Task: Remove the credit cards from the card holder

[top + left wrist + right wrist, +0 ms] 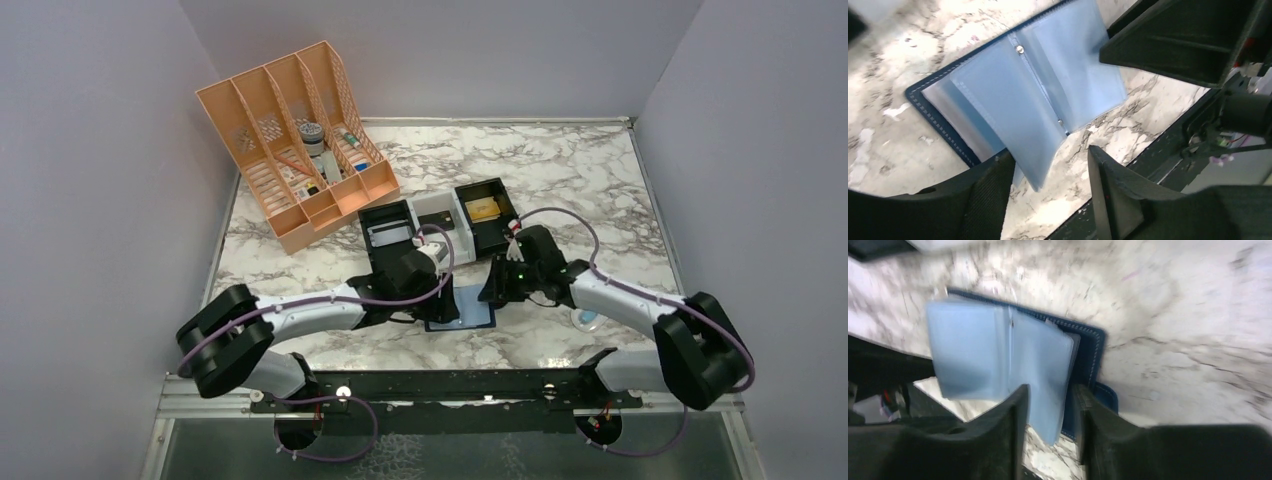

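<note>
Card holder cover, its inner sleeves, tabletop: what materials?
Cover: navy leather or faux leather, matte, pale stitching along the edge. Sleeves: thin translucent blue-grey plastic, glossy, bending freely. Tabletop: marble-look, white with grey veins; possibly laminate.

Plain pale lilac-grey walls (100,150) close in three sides of a white, grey-veined marble-patterned worktop (570,165) under even, soft light.

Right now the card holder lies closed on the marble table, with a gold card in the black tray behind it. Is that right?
No. The card holder lies open, not closed; the left wrist view shows its blue-grey sleeves spread. It is on the marble table, and a gold card sits in the black tray behind it.
</note>
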`<state>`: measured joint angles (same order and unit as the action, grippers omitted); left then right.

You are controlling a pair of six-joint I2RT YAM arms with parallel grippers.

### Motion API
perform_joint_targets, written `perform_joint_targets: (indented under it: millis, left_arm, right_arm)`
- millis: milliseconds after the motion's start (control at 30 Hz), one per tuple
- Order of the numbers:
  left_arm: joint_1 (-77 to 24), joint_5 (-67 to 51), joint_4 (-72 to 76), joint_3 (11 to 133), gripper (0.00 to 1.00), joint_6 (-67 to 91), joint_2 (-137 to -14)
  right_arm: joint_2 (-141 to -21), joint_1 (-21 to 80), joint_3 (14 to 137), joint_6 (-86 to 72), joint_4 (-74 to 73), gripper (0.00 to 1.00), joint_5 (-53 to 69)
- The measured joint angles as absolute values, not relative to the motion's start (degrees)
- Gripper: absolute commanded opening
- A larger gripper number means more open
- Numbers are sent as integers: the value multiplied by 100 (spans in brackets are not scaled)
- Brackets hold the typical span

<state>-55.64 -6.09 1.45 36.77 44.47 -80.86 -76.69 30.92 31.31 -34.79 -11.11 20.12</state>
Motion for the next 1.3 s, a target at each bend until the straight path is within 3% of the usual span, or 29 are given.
perform_joint_targets:
  millis: [100,200,333,533,667,900,1067,1300]
  left_arm:
    - [-5564,-329,-180,3682,68,4449,-7690]
    - [-5561,73,-687,3782,75,4379,-7367]
    - [-5564,613,-1251,4056,99,4202,-7072]
    - [-5507,1479,-1870,4624,99,3701,-6744]
    - [-5205,1953,-2189,5179,99,3197,-6702]
    - [-3570,2281,-2554,5599,99,2493,-6167]
    - [-2838,2418,-2899,5815,99,2412,-5817]
    - [-2786,2606,-3133,5872,99,2408,-5159]
  right_arm:
    - [-7142,3089,3356,-3374,-1533,59,1347]
    - [-6659,3089,3684,-3199,-1782,61,561]
    - [-6141,3089,4005,-2899,-1861,70,-390]
    - [-5341,3089,4112,-2102,-1278,88,-1177]
    - [-5043,3089,4125,-1577,-565,93,-1470]
    - [-5511,2915,4777,-777,1,98,-2108]
    - [-6211,1634,5527,-987,-338,98,-1345]
    - [-5953,1529,5714,-1020,-449,99,-82]
